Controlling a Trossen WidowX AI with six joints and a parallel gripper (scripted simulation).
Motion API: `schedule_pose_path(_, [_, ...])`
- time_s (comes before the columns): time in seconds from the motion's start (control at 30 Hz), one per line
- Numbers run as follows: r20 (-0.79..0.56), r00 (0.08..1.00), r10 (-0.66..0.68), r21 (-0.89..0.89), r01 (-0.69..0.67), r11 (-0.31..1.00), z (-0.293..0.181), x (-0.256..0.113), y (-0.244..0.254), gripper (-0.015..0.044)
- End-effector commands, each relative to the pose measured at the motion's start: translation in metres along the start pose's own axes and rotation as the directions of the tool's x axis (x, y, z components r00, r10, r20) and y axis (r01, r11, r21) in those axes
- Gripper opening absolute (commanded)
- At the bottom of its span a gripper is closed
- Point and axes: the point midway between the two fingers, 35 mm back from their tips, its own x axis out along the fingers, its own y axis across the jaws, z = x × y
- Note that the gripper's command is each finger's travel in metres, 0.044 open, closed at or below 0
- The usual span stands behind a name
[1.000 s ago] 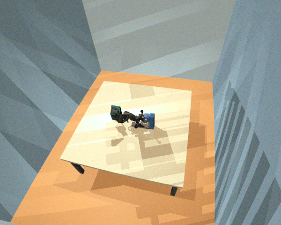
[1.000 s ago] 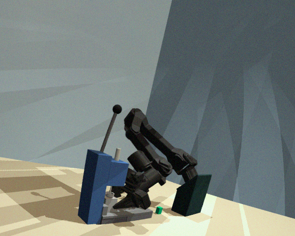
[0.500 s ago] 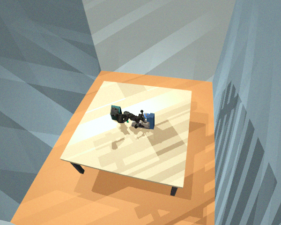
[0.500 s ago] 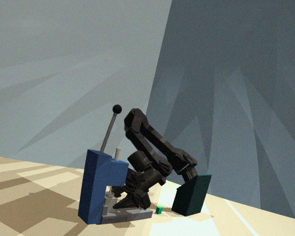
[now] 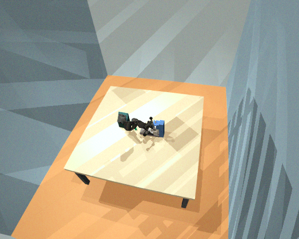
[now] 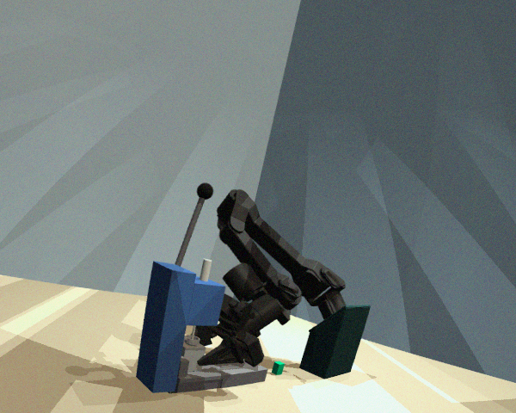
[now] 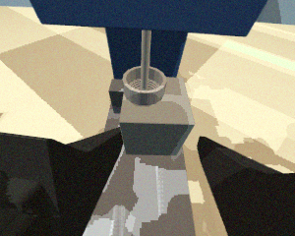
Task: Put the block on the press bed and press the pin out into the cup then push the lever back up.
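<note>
Block (image 6: 193, 355) (image 7: 156, 128) on the pale table (image 5: 170, 164) (image 6: 94, 329) (image 7: 44, 64) between grey-blue walls (image 5: 268, 64) (image 6: 405, 155), 2 jaws (image 6: 205, 351) apart, holding nothing.

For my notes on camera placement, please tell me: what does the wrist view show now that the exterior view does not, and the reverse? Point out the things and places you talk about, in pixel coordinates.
Only the wrist view: the open mouth of the ring (image 7: 144, 100) on the block (image 7: 154, 138), seen from above, with the rod (image 7: 146, 49) reaching down into it.

Only the exterior view: the lever (image 6: 189, 231) standing up with its black ball knob (image 6: 205, 191), the small green cube (image 6: 278, 367) and the arm's dark base (image 6: 338, 351).

Both: the blue press frame (image 6: 160, 329) (image 7: 147, 12) and the hand (image 6: 199, 353) (image 7: 161, 137), open.
</note>
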Motion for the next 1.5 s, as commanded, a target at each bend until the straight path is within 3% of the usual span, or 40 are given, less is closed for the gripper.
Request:
schedule_pose_path(0.0, [-0.001,1.0,0.001,0.0,-0.001,1.0,0.0,0.0,0.002,0.03])
schedule_pose_path(0.37, [-0.081,0.994,0.068,-0.056,-0.073,0.996,-0.016,-0.029,0.002,0.03])
schedule_pose_path(0.8, [-0.081,0.994,0.071,-0.053,-0.075,0.996,0.016,-0.088,0.0,0.03])
schedule_pose_path(0.93, [-0.081,0.994,0.07,-0.054,-0.075,0.996,0.017,-0.092,0.0,0.03])
schedule_pose_path(0.97, [-0.082,0.994,0.072,-0.052,-0.076,0.996,0.018,-0.091,0.0,0.0326])
schedule_pose_path(1.13, [-0.125,0.987,0.105,-0.027,-0.109,0.994,0.06,-0.077,0.012,0.044])
schedule_pose_path(1.47, [-0.196,0.972,0.129,-0.007,-0.133,0.991,0.16,-0.097,0.012,0.044])
